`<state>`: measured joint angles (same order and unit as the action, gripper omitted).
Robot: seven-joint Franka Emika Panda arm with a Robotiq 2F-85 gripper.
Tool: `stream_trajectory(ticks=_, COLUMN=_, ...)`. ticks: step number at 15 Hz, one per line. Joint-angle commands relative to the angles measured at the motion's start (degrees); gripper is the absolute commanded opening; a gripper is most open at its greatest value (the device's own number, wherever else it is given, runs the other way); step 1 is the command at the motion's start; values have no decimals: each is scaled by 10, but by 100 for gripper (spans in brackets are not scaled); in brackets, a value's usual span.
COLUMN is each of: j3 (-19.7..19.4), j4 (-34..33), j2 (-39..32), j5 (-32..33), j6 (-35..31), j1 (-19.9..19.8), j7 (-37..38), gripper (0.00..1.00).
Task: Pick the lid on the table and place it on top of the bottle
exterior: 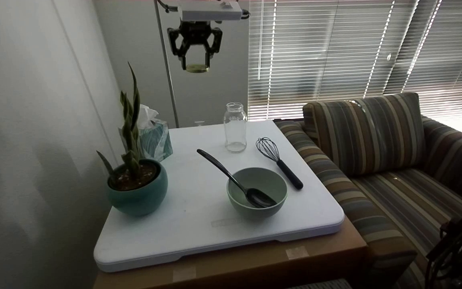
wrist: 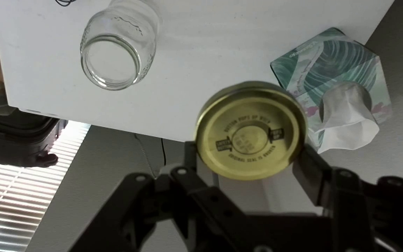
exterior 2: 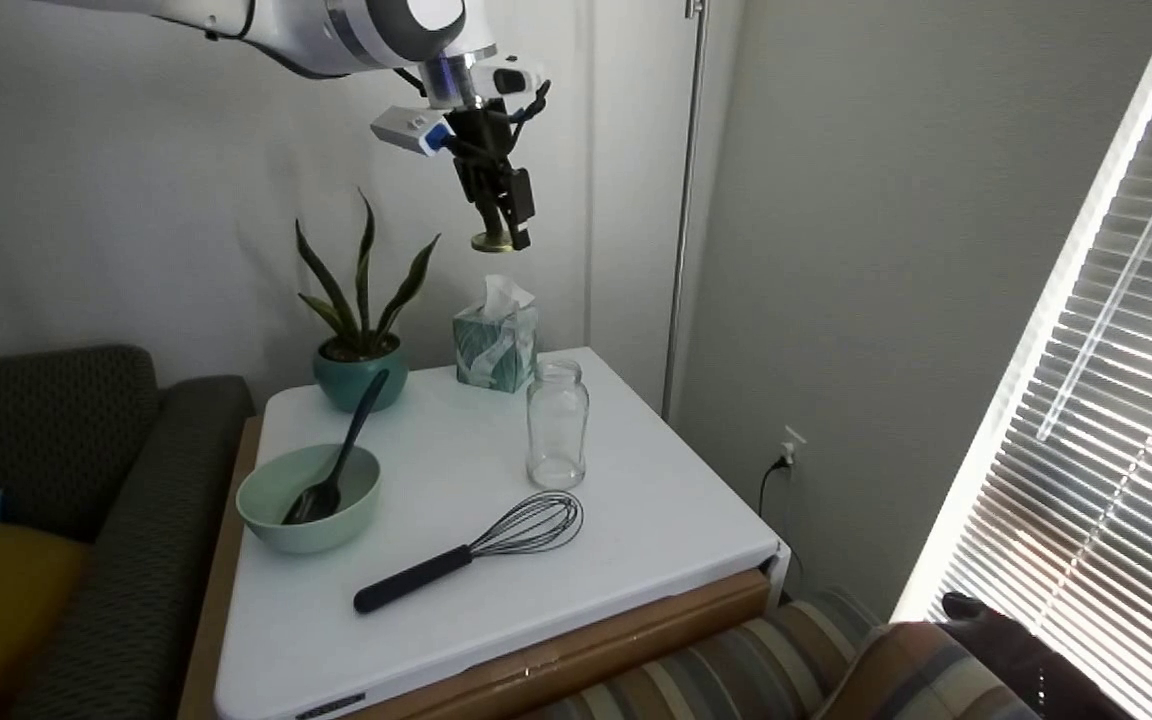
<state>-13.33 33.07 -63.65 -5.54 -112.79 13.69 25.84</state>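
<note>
The gold metal lid [wrist: 250, 105] is pinched at its rim between the two fingers of my gripper [wrist: 249, 148] in the wrist view, its printed face turned to the camera. Both exterior views have the lid [exterior: 197, 69] roughly level, high above the far part of the table, at the tips of my gripper [exterior 2: 508, 238]. The clear glass bottle [exterior: 235, 130] stands upright on the white table with its mouth uncovered. In the wrist view the bottle [wrist: 121, 45] lies up and left of the lid, well apart from it.
A tissue box [exterior 2: 496, 348] stands on the table [exterior: 191, 216] below the gripper, with a potted plant [exterior: 136, 188] nearby. A green bowl [exterior: 257, 192] holds a black spoon [exterior: 259, 198]. A whisk [exterior 2: 471, 555] lies near the bottle. A wall borders the table's plant side.
</note>
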Motion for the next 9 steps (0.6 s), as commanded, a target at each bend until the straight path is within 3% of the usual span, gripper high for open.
stream_trajectory(ticks=1, j3=-5, j4=-4, j2=-9, j5=6, j6=-10, j1=-1, j7=-2, gripper=45)
stream_trajectory(ticks=9, j3=-21, j4=-22, j2=-32, j5=19, j6=-12, j1=-9, j7=14, gripper=45)
